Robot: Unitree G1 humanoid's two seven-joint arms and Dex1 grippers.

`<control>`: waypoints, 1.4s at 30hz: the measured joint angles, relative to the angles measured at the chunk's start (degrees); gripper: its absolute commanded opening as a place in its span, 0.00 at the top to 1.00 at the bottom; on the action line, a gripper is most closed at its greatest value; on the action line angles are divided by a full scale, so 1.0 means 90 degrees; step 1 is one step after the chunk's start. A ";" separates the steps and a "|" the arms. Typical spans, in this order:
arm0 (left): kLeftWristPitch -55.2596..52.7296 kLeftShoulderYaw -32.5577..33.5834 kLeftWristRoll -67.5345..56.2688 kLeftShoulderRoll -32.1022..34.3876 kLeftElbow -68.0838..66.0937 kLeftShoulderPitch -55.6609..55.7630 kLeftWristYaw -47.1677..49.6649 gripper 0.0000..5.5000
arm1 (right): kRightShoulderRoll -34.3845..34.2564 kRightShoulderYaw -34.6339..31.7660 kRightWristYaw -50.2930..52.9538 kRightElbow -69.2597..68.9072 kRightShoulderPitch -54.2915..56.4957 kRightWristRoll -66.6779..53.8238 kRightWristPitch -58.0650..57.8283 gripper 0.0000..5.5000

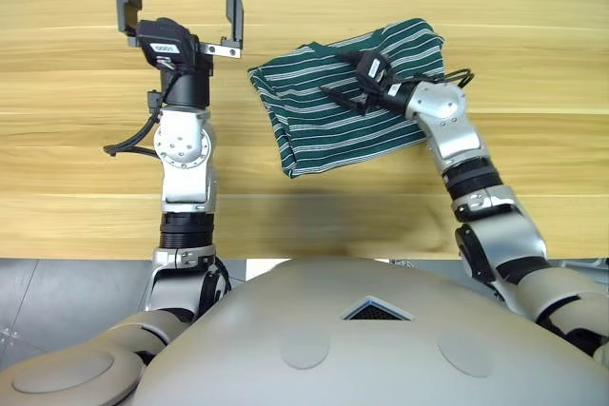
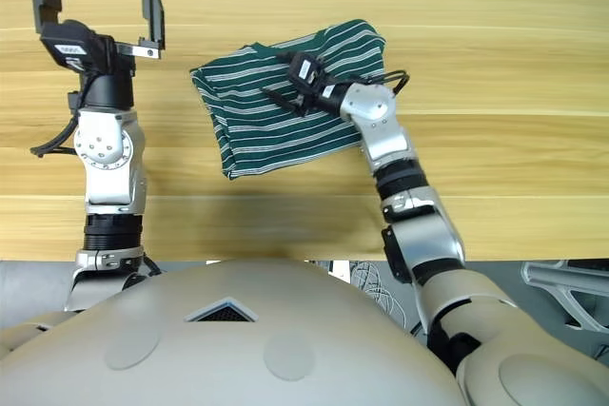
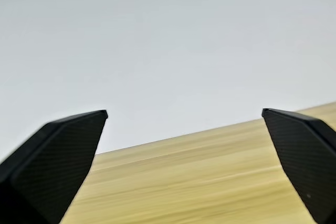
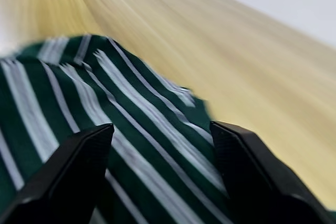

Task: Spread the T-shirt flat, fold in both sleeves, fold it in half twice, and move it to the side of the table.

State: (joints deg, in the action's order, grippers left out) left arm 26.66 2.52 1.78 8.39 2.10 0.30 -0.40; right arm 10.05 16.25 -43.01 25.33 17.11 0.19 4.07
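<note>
The green T-shirt with white stripes lies folded into a compact rectangle on the wooden table, right of centre. My right gripper is down on the shirt's far part, partly open, with striped cloth between its fingers. My left gripper is raised above the table to the left of the shirt, open wide and holding nothing. Its black fingertips frame bare wood.
Bare wood stretches all around the shirt, to the left, right and far side. The table's near edge runs just in front of my torso. A pale wall rises behind the table's far edge.
</note>
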 measured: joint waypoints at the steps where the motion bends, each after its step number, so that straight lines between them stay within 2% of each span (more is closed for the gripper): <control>1: 0.0005 0.0075 -0.0022 0.0010 0.0011 -0.0014 0.0013 0.02 | -0.0103 0.0074 0.0114 -0.0211 -0.0176 0.0008 -0.0371 0.38; 8: 0.0032 0.0252 -0.0141 0.0018 0.0013 -0.0030 -0.0083 0.02 | -0.0488 0.0485 0.0423 0.0202 0.0069 0.0076 -0.1154 0.38; 12: 0.0029 0.0416 -0.0203 0.0045 0.0012 -0.0040 -0.0100 0.02 | -0.0232 0.1316 -0.0814 -0.0048 0.0109 0.0072 -0.0905 0.38; 15: 0.0023 0.0475 -0.0215 0.0074 0.0007 -0.0042 -0.0113 0.02 | 0.0714 0.2235 -0.2126 -0.0821 -0.0029 0.0204 0.0583 0.38; 18: 0.0018 0.0485 -0.0212 0.0077 0.0007 -0.0018 -0.0115 0.02 | 0.1888 0.2451 -0.3269 -0.1366 0.0082 0.0097 0.1744 0.38; 20: 0.0018 0.0486 -0.0209 0.0077 -0.0001 0.0007 -0.0115 0.02 | 0.2761 0.2258 -0.4026 -0.1606 0.0107 -0.0245 0.1935 0.38; 22: 0.0017 0.0506 -0.0208 0.0077 -0.0041 0.0021 -0.0106 0.02 | 0.3801 0.1589 -0.4519 -0.1583 0.0171 -0.0496 0.1927 0.38; 23: 0.0017 0.0520 -0.0209 0.0076 -0.0047 0.0029 -0.0094 0.02 | 0.4008 0.1140 -0.4435 -0.1524 0.0357 -0.0693 0.1921 0.38; 25: 0.0021 0.0492 -0.0192 0.0026 -0.0054 0.0075 -0.0083 0.02 | 0.3837 0.0426 -0.4051 -0.1529 0.0603 -0.1266 0.1930 0.38; 28: 0.0023 0.0456 -0.0170 -0.0039 -0.0091 0.0063 -0.0073 0.02 | 0.3602 0.0113 -0.3908 -0.1897 0.0259 -0.1984 0.1491 0.38; 32: 0.0021 0.0361 -0.0158 -0.0117 -0.0120 0.0048 -0.0088 0.02 | 0.3296 0.0518 -0.3585 -0.1285 -0.0562 -0.1170 0.1517 0.38; 35: 0.0015 0.0293 -0.0119 -0.0139 -0.0130 0.0049 -0.0098 0.02 | 0.3252 0.0556 -0.3818 -0.0547 -0.0482 -0.0992 0.1509 0.38; 39: 0.0013 0.0219 -0.0101 -0.0154 -0.0182 0.0046 -0.0111 0.02 | 0.2925 0.0655 -0.4111 0.0848 0.0255 -0.0960 0.1548 0.38; 42: 0.0011 0.0193 -0.0107 -0.0150 -0.0207 0.0051 -0.0144 0.02 | 0.2425 0.0686 -0.3201 0.1866 0.1010 -0.0619 0.1578 0.38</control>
State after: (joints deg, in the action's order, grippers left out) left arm 26.76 4.26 0.82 7.03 0.24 0.76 -1.70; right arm 31.88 22.43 -71.82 42.13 26.20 -5.38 18.27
